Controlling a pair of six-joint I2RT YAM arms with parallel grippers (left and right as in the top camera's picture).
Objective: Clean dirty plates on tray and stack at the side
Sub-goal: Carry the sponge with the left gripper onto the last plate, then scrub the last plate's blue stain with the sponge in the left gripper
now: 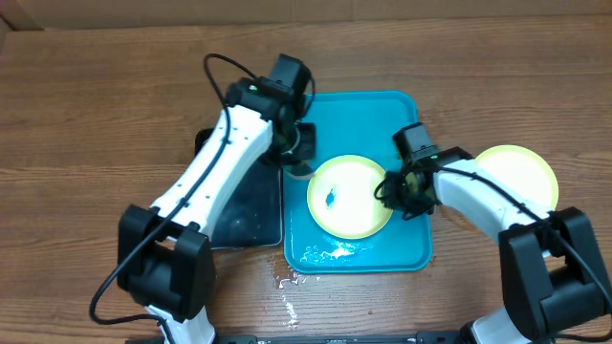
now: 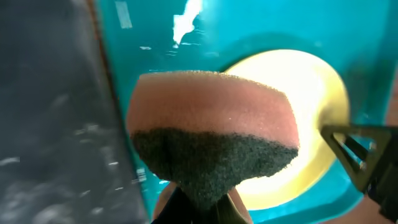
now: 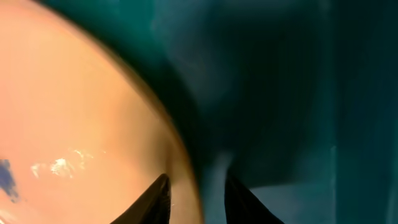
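Left gripper [image 1: 297, 151]: jaws pinched tight on a pink sponge [image 2: 211, 118] with a dark scouring face, held over the left rim of the turquoise tray [image 1: 406, 105], just beside the black tray [image 1: 239, 205]. Right gripper [image 3: 196, 186]: jaws narrow, straddling the right rim of the plate [image 1: 349, 196], a sliver of gap showing at the outer finger [image 3: 239, 199]. That plate lies mid-tray and bears a blue smear [image 1: 330, 198]; bare tray floor behind it, a water puddle [image 1: 335, 253] at the near edge. Second plate [image 1: 521, 167]: on the table [image 1: 96, 96] right of the tray, partly under the right arm.
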